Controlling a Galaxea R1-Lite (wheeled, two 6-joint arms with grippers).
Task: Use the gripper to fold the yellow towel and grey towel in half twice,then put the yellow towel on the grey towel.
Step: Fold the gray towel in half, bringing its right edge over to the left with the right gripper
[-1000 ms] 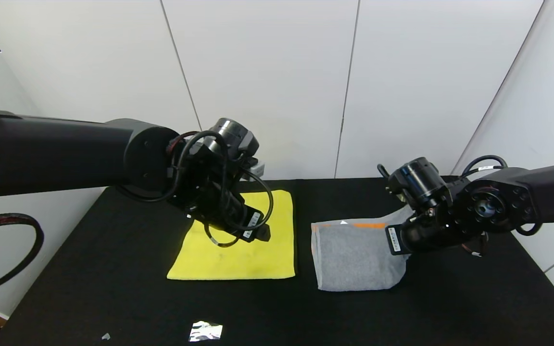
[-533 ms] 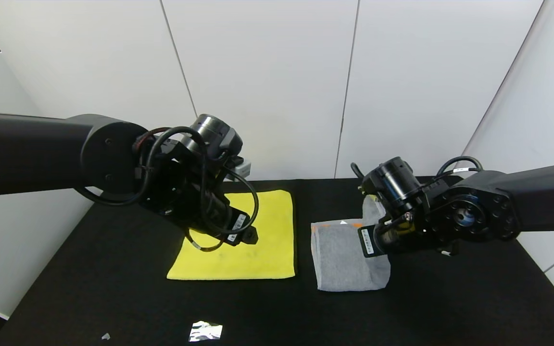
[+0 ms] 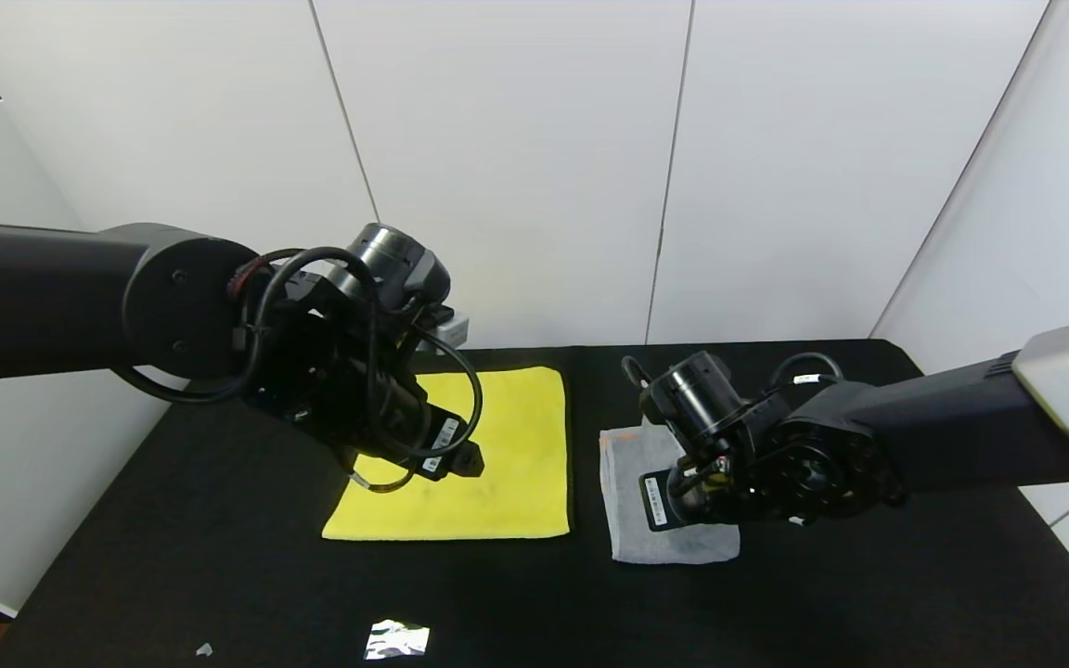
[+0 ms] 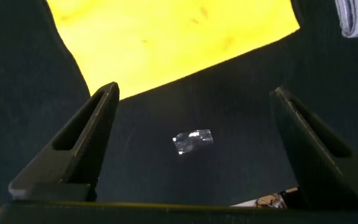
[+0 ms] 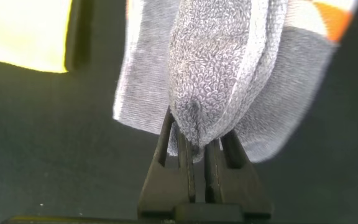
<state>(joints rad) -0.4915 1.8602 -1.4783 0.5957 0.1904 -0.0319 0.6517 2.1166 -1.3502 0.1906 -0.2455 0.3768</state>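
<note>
Clearly soft: grey towel limp, terry, droops around right gripper pinching its edge; best grasped at corners. Left gripper spread wide, empty, above yellow towel.

From the head we look forward and down over the black table, with both arms reaching in from the sides and white wall panels behind. Our left wrist camera sits high, facing down between its gripper's spread fingers at the yellow towel and a foil scrap, both also seen from the head. Our right wrist camera looks along its fingers, very close to the grey towel, with a yellow corner at its edge.
</note>
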